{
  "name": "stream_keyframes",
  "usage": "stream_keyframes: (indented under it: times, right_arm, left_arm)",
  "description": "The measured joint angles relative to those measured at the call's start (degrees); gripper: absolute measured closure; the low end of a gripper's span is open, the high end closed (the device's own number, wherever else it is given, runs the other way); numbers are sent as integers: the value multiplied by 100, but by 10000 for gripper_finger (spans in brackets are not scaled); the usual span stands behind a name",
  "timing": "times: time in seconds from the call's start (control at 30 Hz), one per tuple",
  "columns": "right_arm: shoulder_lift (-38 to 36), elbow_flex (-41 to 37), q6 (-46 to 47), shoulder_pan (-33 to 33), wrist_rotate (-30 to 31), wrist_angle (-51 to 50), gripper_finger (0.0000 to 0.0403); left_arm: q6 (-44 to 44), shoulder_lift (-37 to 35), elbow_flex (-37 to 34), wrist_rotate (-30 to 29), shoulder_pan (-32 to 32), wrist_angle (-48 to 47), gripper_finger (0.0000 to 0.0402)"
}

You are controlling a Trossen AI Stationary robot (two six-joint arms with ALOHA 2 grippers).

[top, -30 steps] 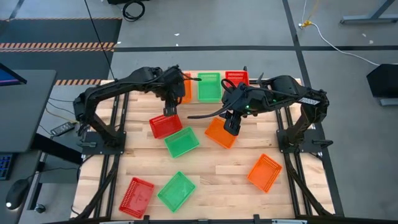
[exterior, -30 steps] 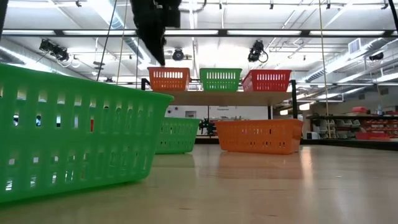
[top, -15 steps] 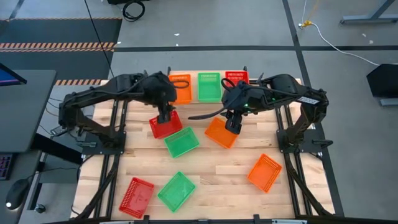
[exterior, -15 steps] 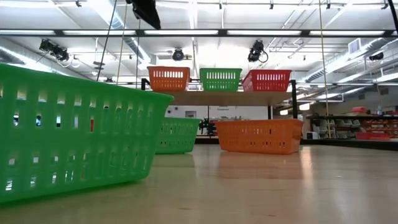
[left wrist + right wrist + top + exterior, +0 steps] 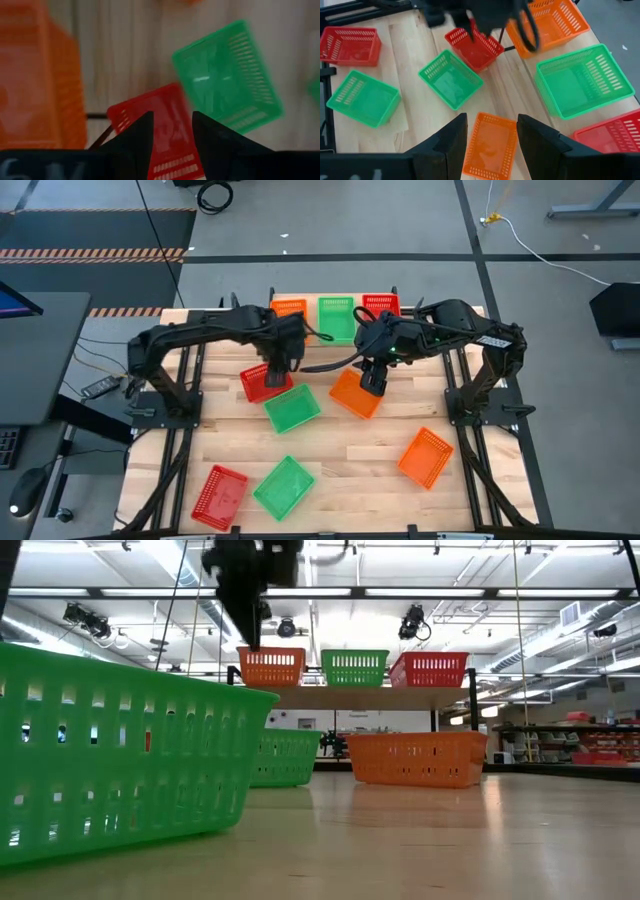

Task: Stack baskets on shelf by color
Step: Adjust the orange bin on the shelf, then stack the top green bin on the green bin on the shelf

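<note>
Right now the left gripper [image 5: 279,366] is hovering with fingers parted over the small red plastic mesh basket [image 5: 265,381] lying on the bench just in front of the low wooden-topped shelf [image 5: 350,696] at the far edge. The right gripper [image 5: 372,383] is waiting, fingers spread, above the orange plastic mesh basket [image 5: 355,394] near the bench centre. Judging by their thin perforated walls, these baskets are probably handling as light, slightly flexible and slippery; pinching one rim wall near its middle looks safest.
</note>
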Motion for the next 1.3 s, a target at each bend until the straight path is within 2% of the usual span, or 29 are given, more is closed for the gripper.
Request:
stream_keyframes:
  times: [0.43,0.73,1.1,1.3]
  right_arm:
    - [0,0,137,11,2,-11,226]
    - [0,0,106,9,2,-17,226]
    - [-2,0,3,-4,48,-15,226]
    - [-4,0,5,-2,21,-20,226]
  left_arm:
    - [79,163,2,-325,515,24,260]
    - [6,163,2,-365,610,44,268]
    - [-382,163,2,-120,162,317,269]
    - [-784,38,2,412,-275,234,269]
